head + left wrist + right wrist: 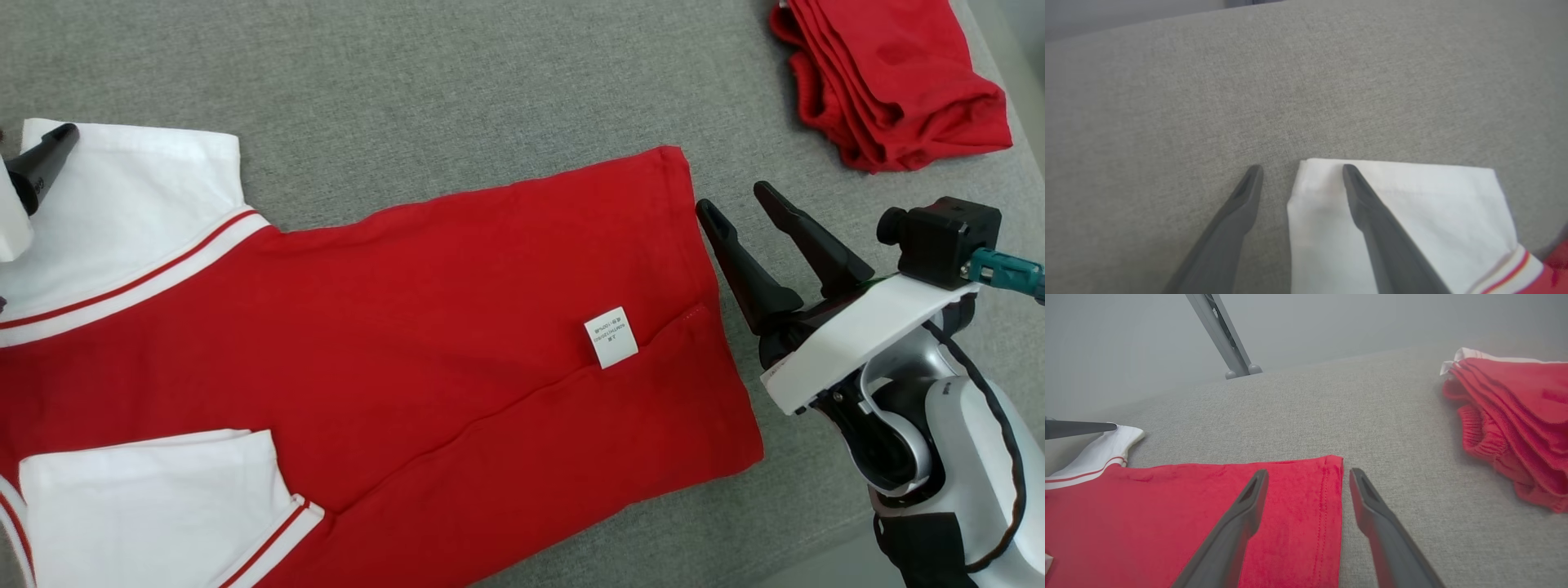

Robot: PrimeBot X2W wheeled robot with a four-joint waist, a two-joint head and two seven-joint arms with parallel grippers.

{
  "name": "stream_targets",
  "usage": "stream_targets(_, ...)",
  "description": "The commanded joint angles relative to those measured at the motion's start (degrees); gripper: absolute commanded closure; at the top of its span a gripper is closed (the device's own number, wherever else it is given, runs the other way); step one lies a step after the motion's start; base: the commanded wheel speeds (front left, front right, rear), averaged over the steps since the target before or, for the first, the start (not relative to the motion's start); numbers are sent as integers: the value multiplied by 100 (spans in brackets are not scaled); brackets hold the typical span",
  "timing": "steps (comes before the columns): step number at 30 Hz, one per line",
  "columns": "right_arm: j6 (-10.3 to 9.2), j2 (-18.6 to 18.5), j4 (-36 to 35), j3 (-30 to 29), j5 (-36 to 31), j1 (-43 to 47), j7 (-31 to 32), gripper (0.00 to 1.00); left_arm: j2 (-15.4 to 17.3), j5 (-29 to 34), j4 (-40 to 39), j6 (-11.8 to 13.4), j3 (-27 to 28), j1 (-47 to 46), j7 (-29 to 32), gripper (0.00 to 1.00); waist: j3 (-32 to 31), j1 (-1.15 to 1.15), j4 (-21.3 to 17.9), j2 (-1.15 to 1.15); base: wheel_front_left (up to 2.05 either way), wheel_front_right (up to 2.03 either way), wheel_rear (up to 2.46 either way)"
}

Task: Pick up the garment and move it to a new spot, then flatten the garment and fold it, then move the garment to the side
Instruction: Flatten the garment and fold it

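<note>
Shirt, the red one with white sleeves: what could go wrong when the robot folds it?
1. The left gripper hangs open at just the corner of the white sleeve. Pinching so little, the cloth might slip out.
2. The right gripper straddles the hem of the shirt, so it may catch one layer only.
3. The red pile lies nearby and could get bumped.

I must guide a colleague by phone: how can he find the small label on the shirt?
On the grey surface lies a red shirt with white sleeves. Near its hem, toward the right gripper, sits the label: a small white square with tiny print, unlike the large sleeves.
</note>
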Motion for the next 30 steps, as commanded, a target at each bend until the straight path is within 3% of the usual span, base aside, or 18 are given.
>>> stream_targets(1,1,-15,6,39,33,-61,-59,0,69,47,22,41,3,4,21,0,55,0,-64,0,0,0,0)
stream_targets(8,1,-51,61,114,108,-89,-150,0,172,124,210,94,-43,20,70,0,139,0,-190,0,0,0,0)
stream_targets(9,1,-52,75,113,116,-87,-162,0,180,124,242,67,-72,49,109,4,133,0,-198,0,0,0,0)
stream_targets(11,1,-51,100,107,119,-76,-181,0,162,53,267,16,-120,117,193,42,116,0,-198,0,0,0,0)
stream_targets(13,1,-55,111,82,133,-58,-191,0,151,5,220,-38,-148,149,255,71,92,0,-179,0,0,0,0)
stream_targets(14,1,-65,113,61,132,-51,-196,0,154,-14,190,-42,-154,153,288,100,76,0,-160,0,0,0,0)
stream_targets(21,1,-84,81,-18,70,-33,-163,0,188,-135,-116,-176,-200,143,435,100,-86,0,2,0,0,0,0)
stream_targets(30,1,-109,100,-53,5,10,-67,0,69,-275,-591,-495,-177,244,17,100,-458,0,289,0,0,0,0)
